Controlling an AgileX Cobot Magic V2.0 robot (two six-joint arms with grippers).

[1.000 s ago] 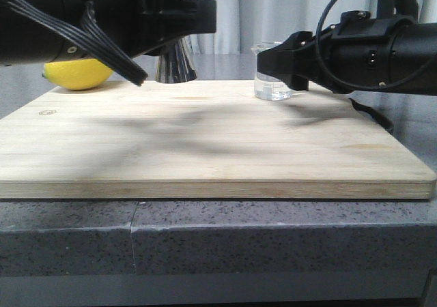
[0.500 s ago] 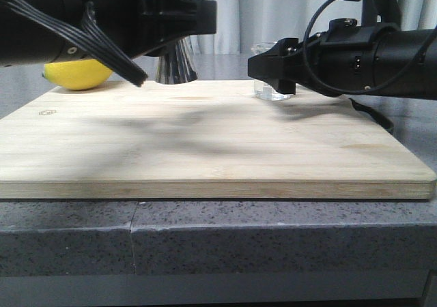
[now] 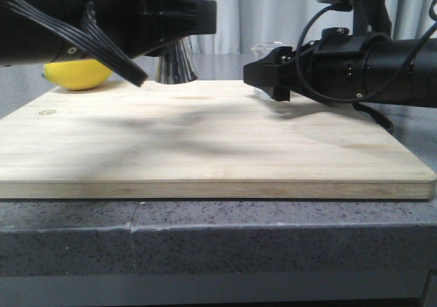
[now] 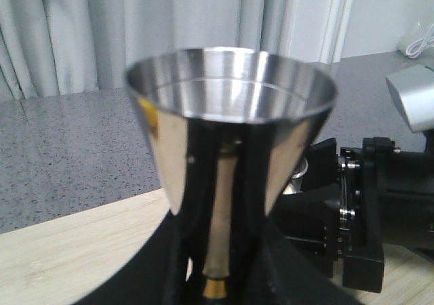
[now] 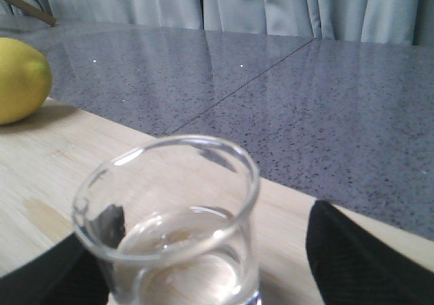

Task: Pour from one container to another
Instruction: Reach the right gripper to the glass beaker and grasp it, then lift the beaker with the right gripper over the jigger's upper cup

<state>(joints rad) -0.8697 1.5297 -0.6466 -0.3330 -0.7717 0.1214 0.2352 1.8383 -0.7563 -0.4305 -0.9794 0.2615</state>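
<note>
The steel jigger (image 4: 230,115) is held upright in the air above the wooden board (image 3: 205,143). My left gripper (image 4: 217,264) is shut on its narrow waist, just above the gold band (image 4: 215,288). In the front view only the jigger's flared base (image 3: 174,67) shows below that gripper (image 3: 198,17). The clear glass beaker (image 5: 169,217), with a little clear liquid in it, stands on the board at the back right. My right gripper (image 5: 196,271) is open around it; one finger (image 5: 359,257) is well clear of the glass. From the front only the beaker's rim (image 3: 266,47) shows above that gripper (image 3: 270,78).
A yellow lemon (image 3: 78,74) lies on the board's back left corner. The board rests on a grey speckled counter (image 3: 218,218), with curtains behind. A black cable (image 3: 372,112) trails off the board at the right.
My right gripper has moved left and forward around the beaker, which now is mostly hidden from the front. The left arm and jigger have not moved.
</note>
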